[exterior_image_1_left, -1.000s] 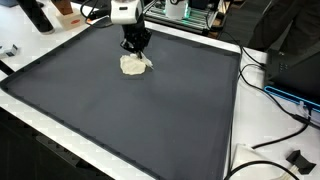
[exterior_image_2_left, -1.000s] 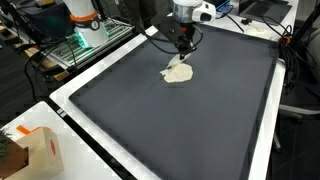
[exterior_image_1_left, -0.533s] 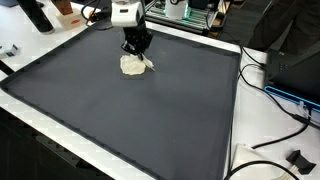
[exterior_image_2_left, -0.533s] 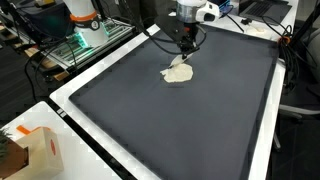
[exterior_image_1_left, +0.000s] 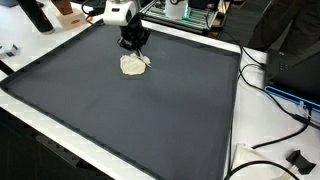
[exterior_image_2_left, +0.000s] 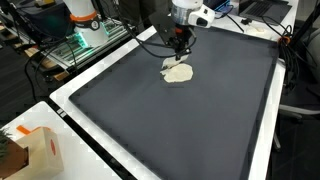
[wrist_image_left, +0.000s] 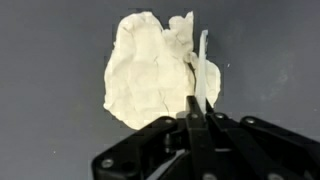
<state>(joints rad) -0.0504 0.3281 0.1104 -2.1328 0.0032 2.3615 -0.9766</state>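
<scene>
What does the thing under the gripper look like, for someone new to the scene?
Find the big dark mat. Near its far edge, right below the gripper, lies a flattened cream piece of dough, the only pale thing on the mat.

**Dark mat, one piece of dough**

A white-edged table (exterior_image_2_left: 75, 120) carries a dark grey mat (exterior_image_1_left: 150, 110) that covers nearly all of it. A flattened cream piece of dough lies on the mat, toward its far side. In an exterior view a box (exterior_image_2_left: 35, 150) sits on the near white corner. Cables (exterior_image_1_left: 275, 155) lie along the right edge.
</scene>
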